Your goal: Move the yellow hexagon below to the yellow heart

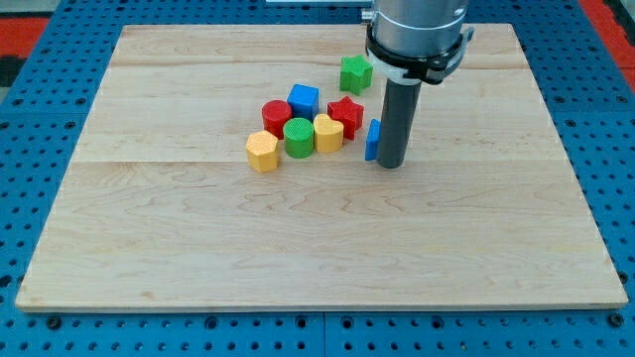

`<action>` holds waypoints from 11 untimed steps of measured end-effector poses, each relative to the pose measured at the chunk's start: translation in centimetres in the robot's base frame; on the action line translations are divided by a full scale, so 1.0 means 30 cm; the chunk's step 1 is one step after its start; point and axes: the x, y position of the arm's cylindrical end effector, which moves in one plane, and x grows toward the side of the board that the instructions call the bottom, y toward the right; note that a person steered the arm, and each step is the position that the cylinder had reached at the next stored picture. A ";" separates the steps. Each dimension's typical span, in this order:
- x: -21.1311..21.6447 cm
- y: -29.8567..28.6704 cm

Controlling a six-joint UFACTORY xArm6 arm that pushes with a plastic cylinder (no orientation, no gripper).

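Note:
The yellow hexagon [262, 152] lies at the lower left end of a cluster near the board's middle. The yellow heart [328, 133] lies to its right, with a green cylinder [298, 137] between them, touching both. My tip [393, 164] rests on the board to the right of the cluster, right against a blue block [372, 140] that it partly hides. The tip is well right of the yellow heart and far from the yellow hexagon.
A red cylinder [276, 116], a blue cube [304, 100] and a red star [345, 114] sit behind the yellow pieces. A green star-like block [356, 73] lies further toward the view's top. The wooden board [149, 228] sits on a blue pegboard.

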 end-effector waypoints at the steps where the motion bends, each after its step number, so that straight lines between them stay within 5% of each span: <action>1: 0.000 -0.036; 4: -0.005 -0.121; 5: 0.093 -0.142; 6: 0.181 -0.308; 8: 0.082 -0.748; 9: -0.054 -0.755; 11: -0.022 -0.644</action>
